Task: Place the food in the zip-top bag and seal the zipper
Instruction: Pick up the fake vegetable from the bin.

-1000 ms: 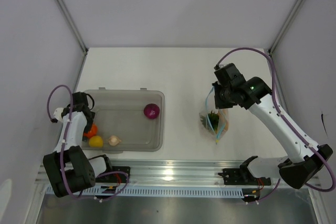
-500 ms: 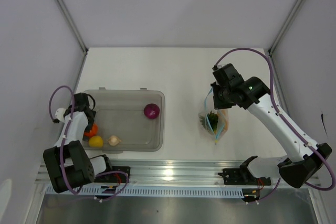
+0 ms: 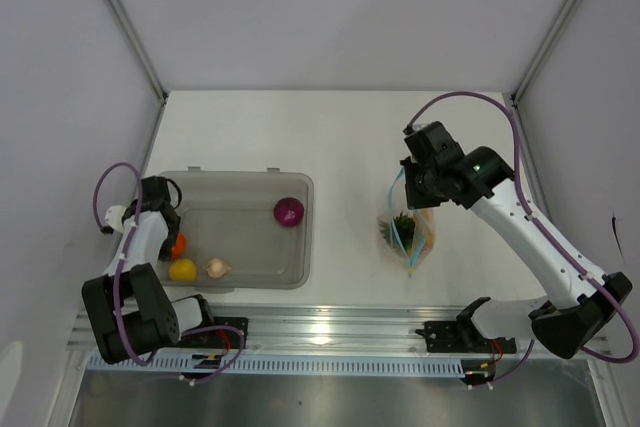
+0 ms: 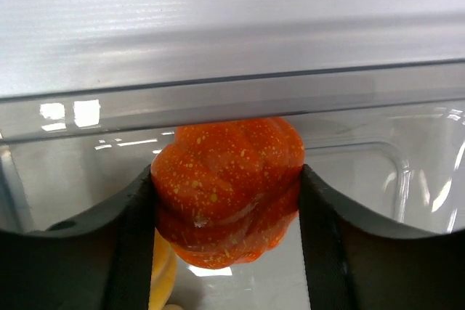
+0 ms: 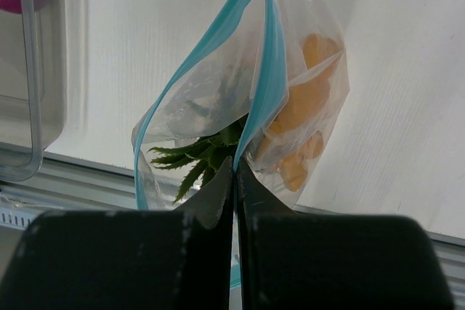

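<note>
My left gripper [image 4: 227, 212] is shut on an orange speckled fruit [image 4: 227, 188] inside the grey tub, against its left wall [image 3: 176, 244]. A yellow lemon [image 3: 182, 269], a pale garlic bulb [image 3: 216, 267] and a purple onion [image 3: 288, 212] lie in the tub. My right gripper [image 5: 235, 172] is shut on the light-blue zipper strip [image 5: 267, 85] of the clear zip-top bag [image 3: 408, 232] and holds its mouth open above the table. The bag holds a piece with spiky green leaves [image 5: 196, 156] and an orange piece [image 5: 309, 110].
The translucent grey tub [image 3: 300, 277] stands at the front left of the white table. A metal rail [image 3: 330, 332] runs along the table's near edge. Grey walls close in the left, right and back sides.
My left gripper has moved down slightly and closed on the orange fruit. My right gripper and the bag have hardly moved.
</note>
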Motion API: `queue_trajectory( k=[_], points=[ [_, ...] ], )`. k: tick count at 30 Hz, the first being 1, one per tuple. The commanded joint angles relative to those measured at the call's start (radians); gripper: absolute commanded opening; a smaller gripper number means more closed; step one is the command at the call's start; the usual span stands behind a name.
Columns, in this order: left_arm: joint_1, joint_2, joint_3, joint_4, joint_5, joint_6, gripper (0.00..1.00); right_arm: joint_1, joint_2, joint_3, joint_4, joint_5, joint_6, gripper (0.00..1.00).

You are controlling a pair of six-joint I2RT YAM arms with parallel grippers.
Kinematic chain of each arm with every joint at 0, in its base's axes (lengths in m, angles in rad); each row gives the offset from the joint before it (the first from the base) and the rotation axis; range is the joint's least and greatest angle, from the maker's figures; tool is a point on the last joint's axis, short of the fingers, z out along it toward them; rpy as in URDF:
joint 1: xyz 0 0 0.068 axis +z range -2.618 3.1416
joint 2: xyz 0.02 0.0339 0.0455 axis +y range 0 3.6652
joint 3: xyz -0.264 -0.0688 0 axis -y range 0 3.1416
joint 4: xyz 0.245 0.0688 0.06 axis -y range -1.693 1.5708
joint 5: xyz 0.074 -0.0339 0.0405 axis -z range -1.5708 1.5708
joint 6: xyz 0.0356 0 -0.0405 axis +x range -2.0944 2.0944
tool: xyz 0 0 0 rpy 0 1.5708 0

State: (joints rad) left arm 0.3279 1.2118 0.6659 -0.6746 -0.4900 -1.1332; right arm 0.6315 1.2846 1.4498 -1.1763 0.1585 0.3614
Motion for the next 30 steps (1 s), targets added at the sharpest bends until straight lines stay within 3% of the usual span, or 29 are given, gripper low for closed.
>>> queue_trajectory(
  k=[1,3,8,14,19,22,24,26,30],
  points=[
    [0.013,-0.026,0.004,-0.011,-0.022,-0.031,0.45,0.014,-0.013,0.040,0.012,-0.002,0.001,0.00],
    [0.011,-0.018,0.018,-0.026,-0.009,-0.033,0.40,0.016,-0.014,0.035,0.014,0.003,0.004,0.00],
    [-0.029,-0.029,0.066,-0.091,0.019,-0.034,0.40,0.017,-0.013,0.030,0.015,0.012,0.010,0.00],
    [-0.193,-0.176,0.142,-0.123,0.027,-0.008,0.36,0.017,-0.008,0.029,0.020,0.021,0.016,0.00],
    [-0.325,-0.285,0.262,-0.128,0.060,0.068,0.23,0.019,0.004,0.024,0.038,0.016,0.030,0.00],
    [-0.409,-0.322,0.320,-0.050,0.190,0.203,0.19,0.019,0.013,0.020,0.052,0.007,0.037,0.00],
    [-0.452,-0.347,0.324,0.065,0.379,0.310,0.20,0.019,0.024,0.020,0.063,0.006,0.040,0.00],
    [-0.483,-0.369,0.319,0.121,0.568,0.340,0.19,0.020,0.031,0.023,0.067,0.004,0.044,0.00],
    [-0.634,-0.402,0.294,0.214,0.747,0.323,0.04,0.028,0.045,0.046,0.070,0.012,0.053,0.00]
  ],
)
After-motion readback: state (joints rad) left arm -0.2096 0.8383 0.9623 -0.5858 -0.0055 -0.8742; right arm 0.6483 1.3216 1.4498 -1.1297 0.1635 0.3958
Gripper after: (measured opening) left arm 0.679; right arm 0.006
